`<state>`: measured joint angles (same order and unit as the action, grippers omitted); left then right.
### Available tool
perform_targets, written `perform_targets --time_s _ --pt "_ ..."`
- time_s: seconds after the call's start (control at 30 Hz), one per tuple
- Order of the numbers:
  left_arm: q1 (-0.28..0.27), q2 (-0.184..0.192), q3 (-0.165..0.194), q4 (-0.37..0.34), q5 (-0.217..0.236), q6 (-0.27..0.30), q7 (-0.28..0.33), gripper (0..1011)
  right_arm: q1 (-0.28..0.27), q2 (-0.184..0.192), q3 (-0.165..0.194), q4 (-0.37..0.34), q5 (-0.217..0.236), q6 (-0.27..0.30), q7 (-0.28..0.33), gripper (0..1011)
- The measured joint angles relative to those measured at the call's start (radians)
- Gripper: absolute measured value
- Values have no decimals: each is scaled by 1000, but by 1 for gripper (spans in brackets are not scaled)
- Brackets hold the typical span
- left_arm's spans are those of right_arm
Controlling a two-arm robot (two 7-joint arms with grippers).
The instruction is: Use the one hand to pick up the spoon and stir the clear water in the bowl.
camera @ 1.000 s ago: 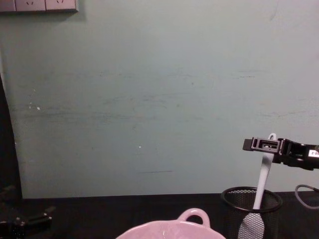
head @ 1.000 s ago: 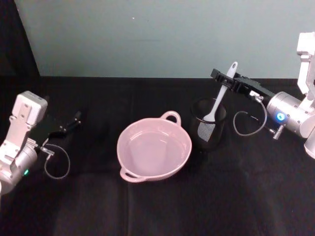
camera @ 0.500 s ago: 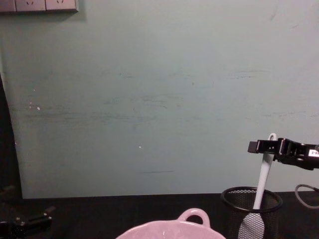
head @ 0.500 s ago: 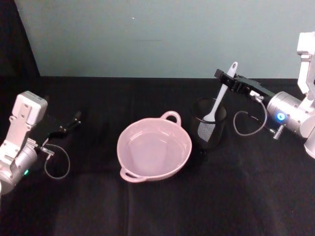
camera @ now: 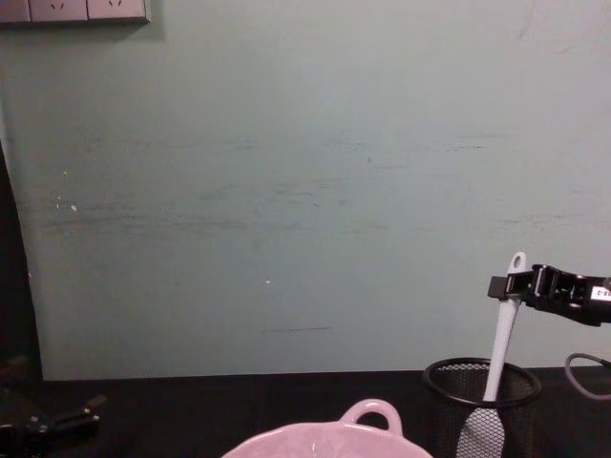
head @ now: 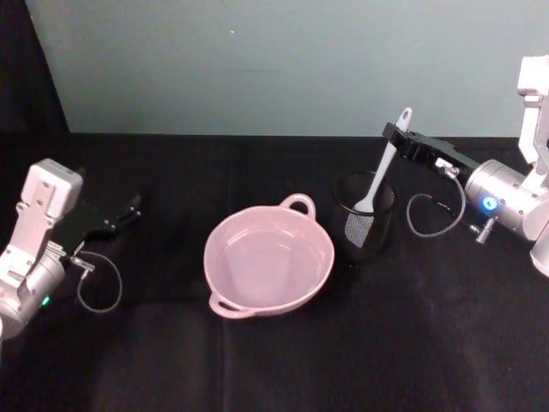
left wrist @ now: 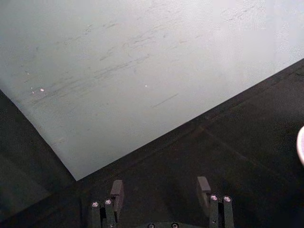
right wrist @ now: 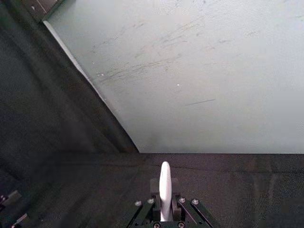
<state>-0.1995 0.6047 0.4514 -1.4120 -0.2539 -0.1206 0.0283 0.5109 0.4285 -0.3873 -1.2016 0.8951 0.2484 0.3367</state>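
Grasping the upper handle of the long slim white plastic spoon (head: 380, 172), the black right hand (head: 396, 137) is clenched on it toward the far right edge of the black cloth surface (head: 274, 369). The spoon blade stands inside the black wire-mesh cup (head: 364, 225), just beside the pale pink glossy bowl (head: 216, 240) at the surface centre. The left hand (head: 133, 209) rests released near the left edge.

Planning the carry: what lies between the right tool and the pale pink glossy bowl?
In the head view, the black wire-mesh cup stands between them; the right tool grips the white plastic spoon standing in it. Left tool parked far left.
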Motion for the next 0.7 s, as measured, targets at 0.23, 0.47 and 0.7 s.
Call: perform_targets --time_s 0.23,0.47,0.7 --pt "0 0 0 0 0 0 0 1011 0 0 0 0 0 0 -1 121" --pt "0 0 0 0 0 0 0 1011 -13 9 5 -24 -1 -6 -1 121" --pt "0 0 0 0 0 0 0 1011 -38 38 16 -101 -10 -21 -3 121"
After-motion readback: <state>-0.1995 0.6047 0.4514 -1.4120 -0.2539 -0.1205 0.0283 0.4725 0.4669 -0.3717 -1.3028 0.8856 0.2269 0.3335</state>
